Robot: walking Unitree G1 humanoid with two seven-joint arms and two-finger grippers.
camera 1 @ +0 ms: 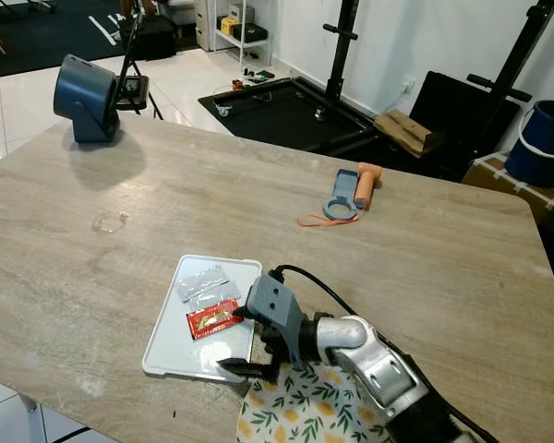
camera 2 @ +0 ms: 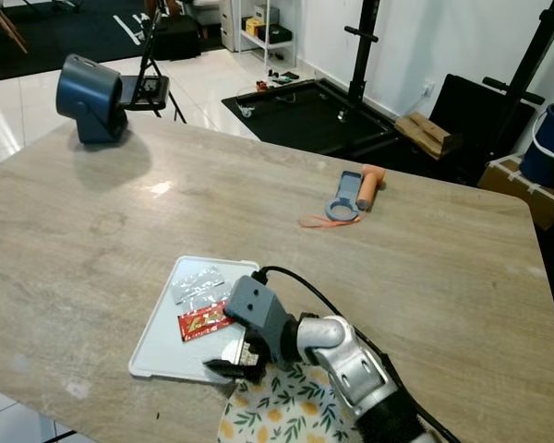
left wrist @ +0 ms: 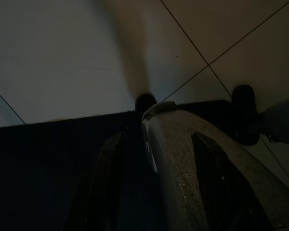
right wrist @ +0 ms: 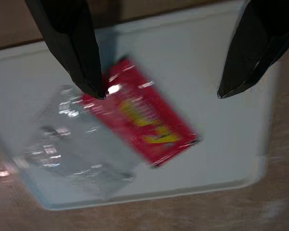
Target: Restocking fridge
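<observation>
A pale wood-grain table [camera 1: 258,194] stands on white floor tiles [camera 1: 18,92], with black mats [camera 1: 286,106] and black stands [camera 1: 337,46] by the wall. The right gripper [right wrist: 159,91] hovers over a white tray [camera 1: 171,346] near the table's front edge, fingers spread wide and holding nothing. On the tray lie a red packet [right wrist: 144,118] and a clear packet [camera 1: 201,281]. A floral cloth [camera 1: 305,411] lies just beside the tray. Farther back sit a blue speaker [camera 1: 85,97] and an orange-handled tool [camera 1: 351,194]. The left gripper [left wrist: 159,192] hangs in shade over floor tiles, fingers apart
</observation>
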